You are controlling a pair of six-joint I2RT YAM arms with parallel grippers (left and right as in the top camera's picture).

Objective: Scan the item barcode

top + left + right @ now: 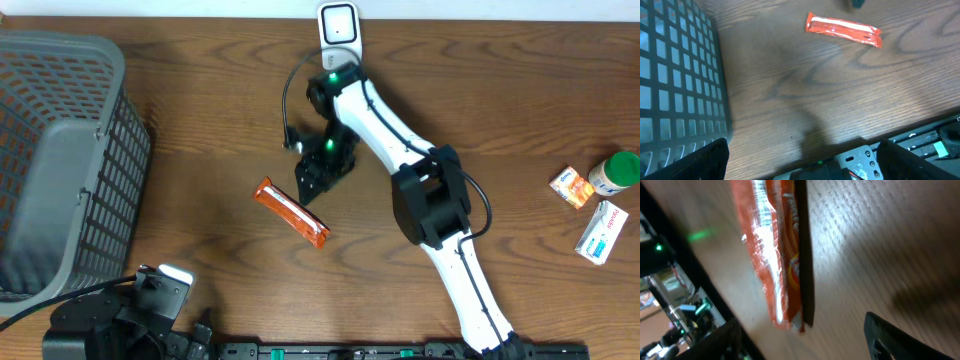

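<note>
**A:** Where's the snack bar [291,212]?

**B:** Flat on the bench, about mid-bench, lying slantwise. I've got the right claw [310,185] just beside it, on the side toward the far edge, with the jaws spread wide and nothing in them.

**A:** And the left claw [800,150]?

**B:** By the front-left corner, near the basket [60,160]. It's gaping and empty too, well apart from the bar.

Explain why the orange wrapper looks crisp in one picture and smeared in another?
Overhead view: even light, the orange wrapper crisp. Left wrist view: fairly sharp too, wood grain clear, a soft shadow on the table near the camera. Right wrist view: the camera sits very close, so the wrapper blurs into streaks, with white glare on its foil.
</note>
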